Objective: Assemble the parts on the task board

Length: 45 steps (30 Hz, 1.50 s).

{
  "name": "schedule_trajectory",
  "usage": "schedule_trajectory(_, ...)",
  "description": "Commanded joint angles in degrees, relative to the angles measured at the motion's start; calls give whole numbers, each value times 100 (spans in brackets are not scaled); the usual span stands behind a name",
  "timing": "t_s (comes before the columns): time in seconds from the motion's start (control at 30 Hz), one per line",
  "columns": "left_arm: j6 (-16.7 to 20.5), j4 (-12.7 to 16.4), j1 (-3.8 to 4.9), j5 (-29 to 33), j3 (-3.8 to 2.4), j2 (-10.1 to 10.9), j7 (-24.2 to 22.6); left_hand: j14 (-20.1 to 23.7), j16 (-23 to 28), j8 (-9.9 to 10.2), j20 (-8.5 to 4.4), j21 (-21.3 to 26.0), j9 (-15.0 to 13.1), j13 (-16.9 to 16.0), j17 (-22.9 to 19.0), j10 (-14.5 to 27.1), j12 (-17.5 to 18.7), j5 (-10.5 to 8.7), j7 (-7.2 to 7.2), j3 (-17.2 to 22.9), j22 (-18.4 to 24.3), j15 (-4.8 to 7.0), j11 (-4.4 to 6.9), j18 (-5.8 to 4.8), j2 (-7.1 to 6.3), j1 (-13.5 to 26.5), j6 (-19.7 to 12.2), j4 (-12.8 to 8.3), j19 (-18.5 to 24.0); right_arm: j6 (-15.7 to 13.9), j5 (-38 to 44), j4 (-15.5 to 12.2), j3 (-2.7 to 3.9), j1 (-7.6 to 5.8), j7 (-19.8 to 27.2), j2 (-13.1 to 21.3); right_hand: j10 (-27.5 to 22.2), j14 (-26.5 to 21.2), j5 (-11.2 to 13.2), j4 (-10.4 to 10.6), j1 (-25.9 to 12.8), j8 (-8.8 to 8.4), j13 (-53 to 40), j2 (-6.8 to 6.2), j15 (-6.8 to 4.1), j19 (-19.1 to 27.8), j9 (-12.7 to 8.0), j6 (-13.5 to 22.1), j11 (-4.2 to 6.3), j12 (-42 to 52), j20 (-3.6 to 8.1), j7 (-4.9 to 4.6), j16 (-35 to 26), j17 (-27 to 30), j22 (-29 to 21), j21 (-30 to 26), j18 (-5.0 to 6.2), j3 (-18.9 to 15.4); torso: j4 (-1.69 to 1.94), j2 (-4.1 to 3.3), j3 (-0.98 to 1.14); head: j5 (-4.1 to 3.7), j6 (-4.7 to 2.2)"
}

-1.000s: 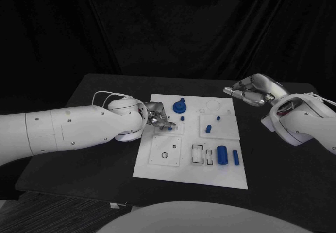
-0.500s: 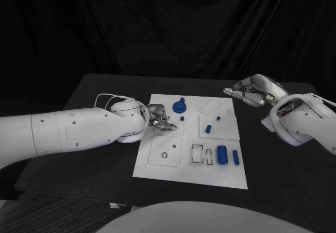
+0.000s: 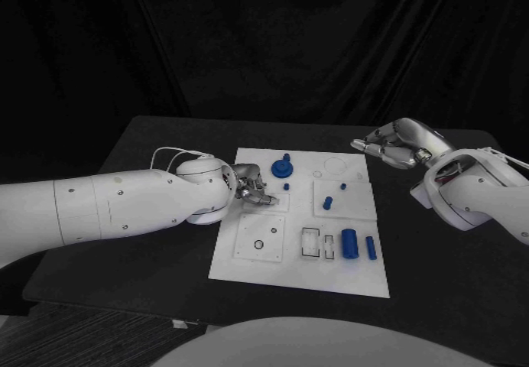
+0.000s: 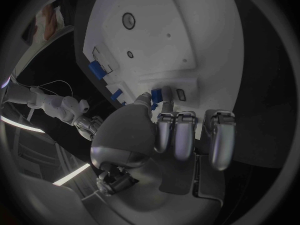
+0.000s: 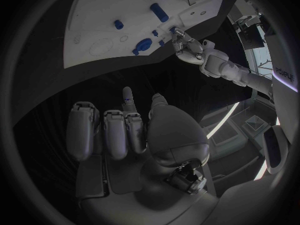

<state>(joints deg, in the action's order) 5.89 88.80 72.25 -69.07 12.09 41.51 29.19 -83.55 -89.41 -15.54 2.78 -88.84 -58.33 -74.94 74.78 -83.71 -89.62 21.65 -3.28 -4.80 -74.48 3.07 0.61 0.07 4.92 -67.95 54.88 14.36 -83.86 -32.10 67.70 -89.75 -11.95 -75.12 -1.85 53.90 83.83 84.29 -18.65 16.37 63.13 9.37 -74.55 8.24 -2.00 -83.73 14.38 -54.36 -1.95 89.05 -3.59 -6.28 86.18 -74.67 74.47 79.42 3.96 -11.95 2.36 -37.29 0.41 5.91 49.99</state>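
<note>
We see the task board (image 3: 300,264) lying mid-bench (image 3: 132,260). Left hand (image 3: 249,186) sits over the board's left edge, its fingers (image 4: 167,96) pinching a small blue part (image 4: 156,96) at a slot there. Right hand (image 3: 397,143) hangs above the bench off the board's far right corner, fingers (image 5: 128,99) curled in, holding nothing. Other blue parts (image 3: 349,243) stand on the board. No readable writing on the board.

Black curtains (image 3: 264,53) hang in folds across the upper frame behind the black surface (image 3: 132,252); dark ribbed floor (image 3: 77,344) shows at the lower left corner.
</note>
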Motion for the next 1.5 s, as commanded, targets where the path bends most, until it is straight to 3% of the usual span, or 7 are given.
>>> schedule_trajectory(0.03, -77, -33, -35, 0, 9, -37, -80, -645, -59, 192, 7, 70, 319, -1506, 1522, -629, -38, 270, 0, 97, -1384, 61, 11, 58, -28, -175, -52, -85, -445, 32, 11, 2, 4, 18, -95, 5, 617, 437, -182, 17, 124, -38, -1545, 78, -5, -186, -59, 10, -7, 95, -47, -22, 32, -909, 1173, -68, -111, -216, -1, 5, 2, -7, 1)
schedule_trajectory(0.07, -77, -39, -37, 0, 9, -43, -85, -645, -59, 195, -2, 64, 325, -1506, 1522, -629, -38, 392, 11, 153, -1391, 70, 21, 56, -41, -234, -38, -110, -451, 33, 11, 3, 4, 20, -96, 5, 617, 437, -182, 17, 124, -38, -1545, 78, -5, -186, -59, 10, -7, 95, -47, -22, 32, -909, 1173, -68, -111, -216, -1, 4, 1, -6, 1)
schedule_trajectory(0.3, -90, -71, -46, 0, 9, -72, -113, -645, -59, 177, -25, 54, 331, -1506, 1522, -629, -38, 544, 49, 306, -1403, 97, 55, 52, -79, -382, 45, -179, -463, 47, 11, 13, 4, 31, -104, 1, 617, 436, -197, 9, 145, -38, -1545, 75, -5, -183, -59, 9, -7, 95, -47, -22, 30, -905, 1171, -75, -109, -218, -2, 0, 1, -2, 1)
schedule_trajectory(0.47, -78, -90, -50, 0, 9, -82, -130, -645, -59, 165, -49, 52, 337, -1506, 1522, -629, -38, 490, 81, 456, -1407, 122, 85, 51, -102, -476, 116, -219, -467, 56, 11, 20, 4, 42, -108, -4, 617, 434, -205, 6, 156, -38, -1545, 74, -5, -184, -60, 8, -7, 95, -47, -21, 25, -897, 1171, -73, -109, -219, -3, 0, 1, 0, 1)
schedule_trajectory(0.87, 15, -103, -56, 0, 9, -86, -179, -645, -59, 130, -92, 37, 338, -1506, 1522, -629, -38, 641, 132, 742, -1424, 162, 132, 45, -161, -551, 257, -243, -484, 83, 11, 28, 4, 55, -126, -3, 617, 431, -288, 3, 228, -37, -1545, 77, -7, -180, -63, 3, -5, 95, -46, -20, 17, -882, 1167, -86, -107, -226, -1, 1, 0, -6, 1)
schedule_trajectory(1.1, 197, -90, -57, 0, 9, -85, -286, -645, -59, 83, -150, 19, 310, -1506, 1522, -629, -38, 910, 184, 1248, -1444, 219, 187, 38, -354, -697, 403, -387, -503, 111, 11, 29, 4, 57, -143, -2, 617, 430, -394, 7, 279, -39, -1545, 81, -8, -178, -67, 2, -4, 95, -45, -19, 13, -875, 1164, -95, -105, -240, -2, -1, 1, 0, 1)
schedule_trajectory(1.5, 548, -48, -58, 0, 8, -54, -442, -645, -59, 20, -170, 5, 217, -1506, 1522, -629, -38, 1016, 186, 2173, -1462, 235, 199, 32, -644, -656, 500, -553, -519, 156, 11, 30, 4, 58, -173, 1, 617, 429, -608, 1, 399, -42, -1545, 79, -11, -175, -75, 0, -2, 95, -42, -18, 9, -865, 1162, -107, -103, -254, -2, 3, 2, 0, 1)
